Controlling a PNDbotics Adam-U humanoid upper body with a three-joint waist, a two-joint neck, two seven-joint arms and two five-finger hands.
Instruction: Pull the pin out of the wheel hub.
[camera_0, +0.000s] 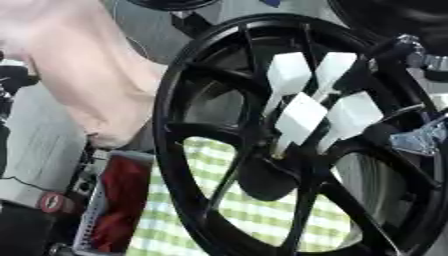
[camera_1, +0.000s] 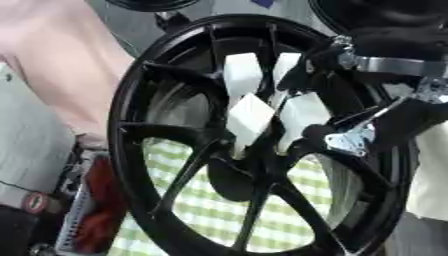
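Note:
A black spoked wheel (camera_0: 188, 150) lies face up and fills both views. Four white pins with cube-shaped heads stick out of its hub (camera_0: 267, 175): upper left pin (camera_0: 287, 75), upper right pin (camera_0: 334, 67), lower left pin (camera_0: 299, 120), lower right pin (camera_0: 354, 116). My right hand (camera_1: 394, 62), black with silver brackets, comes in from the upper right. One finger (camera_0: 391, 47) lies just right of the upper right pin, and the thumb (camera_0: 383, 134) sits below the lower right pin. They stand spread apart, curled round no pin. My left hand shows at the left edge of the left eye's view.
A green and white checked cloth (camera_0: 254, 215) shows through the spokes. At the lower left, a grey crate (camera_0: 94, 210) holds something red (camera_0: 122, 200). A person's pale pink sleeve (camera_0: 87, 75) hangs close to the wheel's left rim. Another dark wheel (camera_0: 394, 15) is behind, upper right.

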